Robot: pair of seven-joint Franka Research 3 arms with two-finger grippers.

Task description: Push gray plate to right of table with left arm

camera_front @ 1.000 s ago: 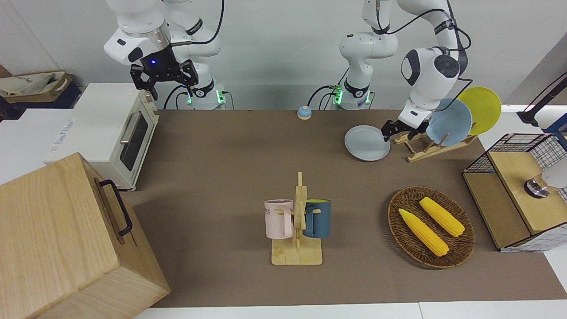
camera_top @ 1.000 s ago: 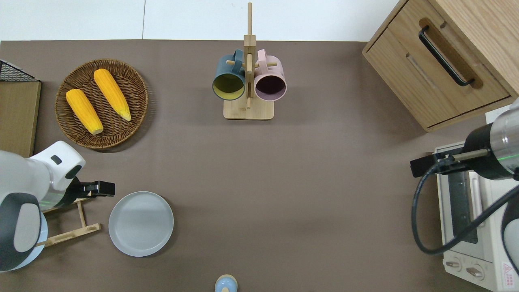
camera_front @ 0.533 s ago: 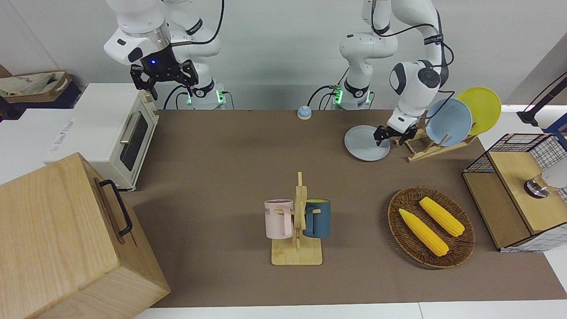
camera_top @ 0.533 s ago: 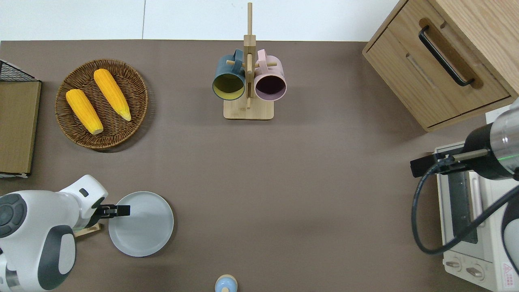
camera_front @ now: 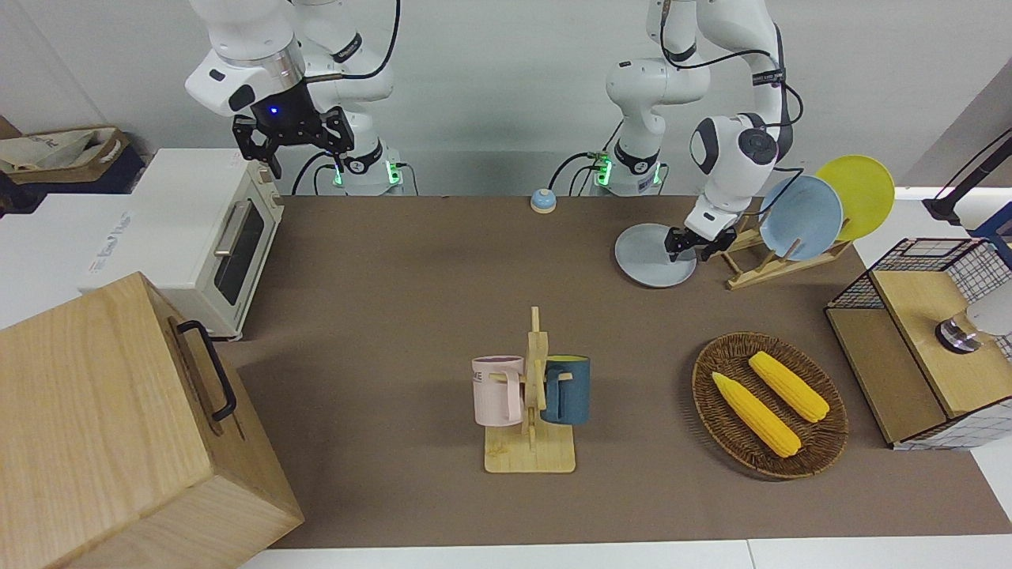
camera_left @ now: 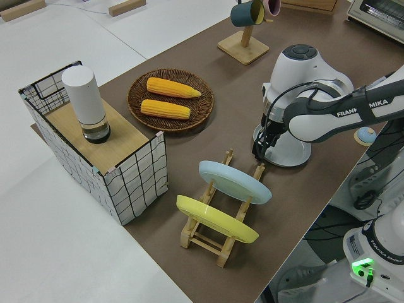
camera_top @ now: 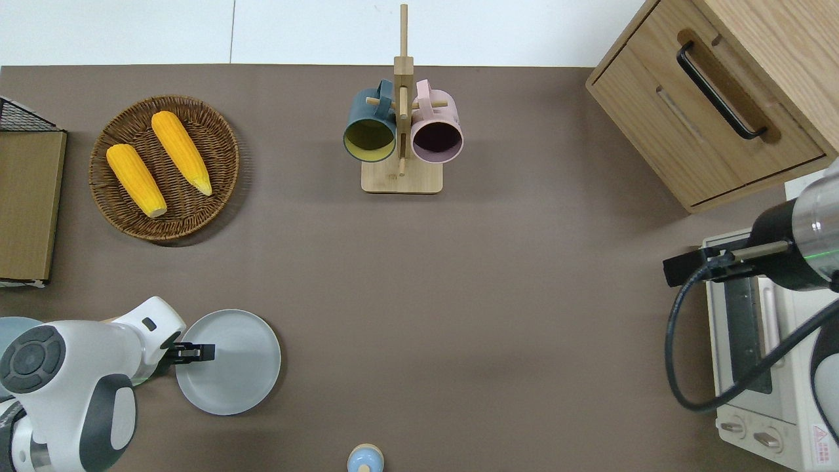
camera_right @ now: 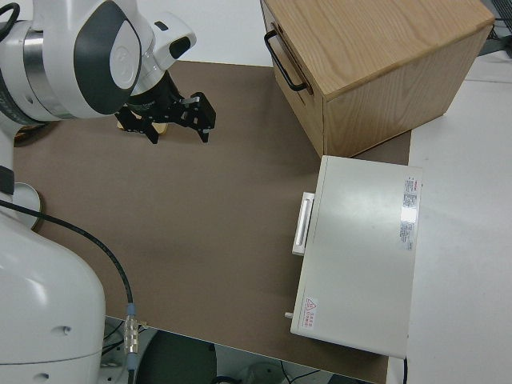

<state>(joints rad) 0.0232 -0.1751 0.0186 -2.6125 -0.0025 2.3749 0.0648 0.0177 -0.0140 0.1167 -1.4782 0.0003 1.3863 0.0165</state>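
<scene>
The gray plate [camera_front: 648, 261] lies flat on the brown table [camera_front: 411, 300], close to the robots and toward the left arm's end; it also shows in the overhead view [camera_top: 239, 367]. My left gripper [camera_front: 686, 251] is low at the plate's rim on the side next to the dish rack, over that rim in the overhead view [camera_top: 196, 353]. In the left side view the left gripper [camera_left: 259, 150] and its arm hide much of the plate [camera_left: 290, 154]. The right arm is parked, and its gripper [camera_right: 178, 128] is open and empty.
A wooden dish rack [camera_front: 763, 265] with a light-blue plate [camera_front: 802, 217] and a yellow plate [camera_front: 862, 194] stands beside the gray plate. A corn basket [camera_top: 164, 167], a mug stand [camera_top: 401, 131], a small bell [camera_top: 365, 459], a toaster oven [camera_front: 202, 237] and a wooden cabinet [camera_top: 714, 105] also stand on the table.
My left gripper moved from over the dish rack toward the robots and down onto the gray plate's rim. The plate has stayed where it was. The right arm has not moved.
</scene>
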